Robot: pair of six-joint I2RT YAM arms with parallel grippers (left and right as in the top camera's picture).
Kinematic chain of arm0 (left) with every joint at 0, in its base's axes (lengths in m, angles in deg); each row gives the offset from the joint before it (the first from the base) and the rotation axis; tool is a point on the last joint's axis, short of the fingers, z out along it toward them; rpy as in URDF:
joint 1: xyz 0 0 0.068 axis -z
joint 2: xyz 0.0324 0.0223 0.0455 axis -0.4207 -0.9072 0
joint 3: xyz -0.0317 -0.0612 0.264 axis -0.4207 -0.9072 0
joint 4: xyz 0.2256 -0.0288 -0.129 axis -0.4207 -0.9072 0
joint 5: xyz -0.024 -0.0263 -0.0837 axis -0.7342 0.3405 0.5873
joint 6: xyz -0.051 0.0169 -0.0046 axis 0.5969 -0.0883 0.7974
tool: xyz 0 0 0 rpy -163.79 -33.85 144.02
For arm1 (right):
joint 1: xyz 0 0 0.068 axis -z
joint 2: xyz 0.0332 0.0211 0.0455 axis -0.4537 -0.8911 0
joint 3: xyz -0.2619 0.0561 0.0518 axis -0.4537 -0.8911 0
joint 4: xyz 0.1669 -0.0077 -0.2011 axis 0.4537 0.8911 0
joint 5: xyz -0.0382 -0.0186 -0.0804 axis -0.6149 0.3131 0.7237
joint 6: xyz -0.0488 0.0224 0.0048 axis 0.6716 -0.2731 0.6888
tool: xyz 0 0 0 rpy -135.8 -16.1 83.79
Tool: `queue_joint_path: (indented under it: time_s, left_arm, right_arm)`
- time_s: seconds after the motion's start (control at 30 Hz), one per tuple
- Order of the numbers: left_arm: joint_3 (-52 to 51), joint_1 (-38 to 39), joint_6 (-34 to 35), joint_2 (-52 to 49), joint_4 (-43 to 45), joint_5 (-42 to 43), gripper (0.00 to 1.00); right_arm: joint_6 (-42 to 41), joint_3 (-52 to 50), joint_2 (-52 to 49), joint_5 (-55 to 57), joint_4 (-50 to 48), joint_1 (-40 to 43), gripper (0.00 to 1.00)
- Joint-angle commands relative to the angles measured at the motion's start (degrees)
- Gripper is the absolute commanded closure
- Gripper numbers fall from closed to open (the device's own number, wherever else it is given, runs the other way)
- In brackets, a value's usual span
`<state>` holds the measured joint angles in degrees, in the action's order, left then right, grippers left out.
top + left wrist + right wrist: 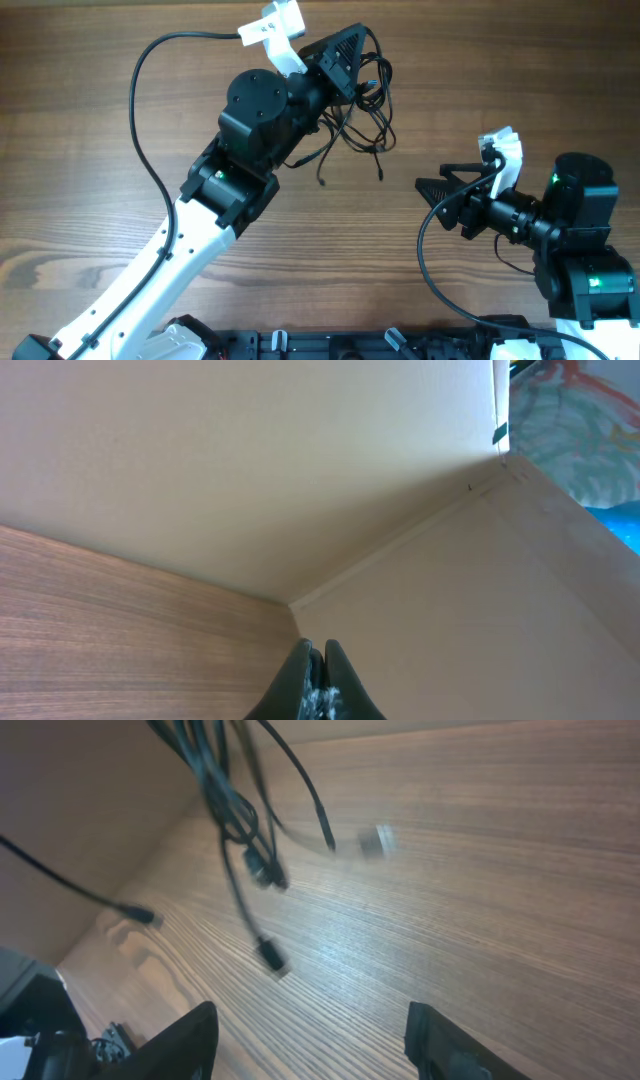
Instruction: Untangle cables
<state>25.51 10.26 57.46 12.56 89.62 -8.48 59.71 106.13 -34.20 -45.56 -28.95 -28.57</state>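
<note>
The cables (365,120) are thin dark wires in a tangled bundle, hanging from my raised left gripper (358,45) at the back middle of the table; their plug ends dangle toward the wood. In the left wrist view the left gripper (315,658) is shut, with a dark sliver pinched between its fingertips, and it faces a wall corner. My right gripper (432,178) stands open to the right of the bundle and apart from it, pointing left. In the right wrist view the cables (240,820) hang blurred ahead of the open right gripper (320,1040), which holds nothing.
The left arm's own thick black cable (140,110) arcs over the table's left part. The left arm's body (250,120) stands just left of the bundle. A black rail (330,345) runs along the front edge. Wooden tabletop (480,70) lies around both arms.
</note>
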Motion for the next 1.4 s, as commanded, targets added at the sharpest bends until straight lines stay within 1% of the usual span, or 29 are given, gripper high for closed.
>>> queue_joint_path:
  time_s: [0.0,0.07,0.13,0.27,0.37,0.57,0.7,0.8,0.9,1.07,1.17,1.23,1.3,1.37]
  left_arm:
    - [1.0,-0.4,0.3,1.4,0.6,1.3,0.96]
    - [1.0,-0.3,1.6,1.4,1.4,2.3,0.96]
    - [1.0,0.0,3.4,1.4,1.5,2.7,0.96]
    - [1.0,2.3,3.3,1.3,1.4,4.0,0.96]
    - [1.0,4.9,3.3,1.3,1.5,3.9,0.96]
    - [1.0,10.7,3.3,1.3,2.4,3.6,0.96]
    - [1.0,10.6,3.3,1.6,6.1,3.7,0.96]
    - [1.0,9.4,3.3,2.8,6.3,3.7,0.96]
    - [1.0,8.5,3.3,4.1,6.0,3.7,0.96]
    - [1.0,5.6,3.1,5.9,5.3,3.7,0.96]
    - [1.0,3.7,3.1,6.0,3.7,3.7,0.96]
    - [1.0,3.4,3.1,6.0,2.6,3.7,0.96]
    - [1.0,3.4,3.1,6.0,2.1,3.7,0.96]
    - [1.0,3.4,3.1,5.9,1.8,3.7,0.96]
  right_arm:
    - [4.7,0.2,0.5,-6.3,-0.2,-0.2,0.36]
    - [7.8,0.2,0.5,-10.8,-0.2,-0.2,0.35]
    - [8.9,0.2,0.5,-12.1,-0.3,-0.2,0.33]
    - [8.6,0.2,0.5,-12.1,-1.8,-0.2,0.31]
    - [6.0,0.2,0.5,-12.1,-3.9,-0.2,0.28]
    - [5.8,0.2,-1.1,-11.2,-3.7,-0.2,0.28]
    - [5.7,0.2,-3.0,-3.1,2.4,-0.2,0.32]
    - [5.7,0.2,-3.1,3.1,6.2,-0.2,0.34]
    - [2.5,0.2,-3.0,9.5,7.4,-0.2,0.36]
    - [1.2,0.2,-3.0,10.7,7.3,-0.2,0.36]
    - [1.4,0.2,-3.0,8.0,6.8,-0.2,0.36]
    - [2.1,0.2,-3.0,2.4,5.3,-0.2,0.36]
    - [4.8,0.2,-3.0,-5.8,2.9,-0.2,0.36]
    - [5.5,0.2,-3.0,-15.1,-1.2,-0.2,0.35]
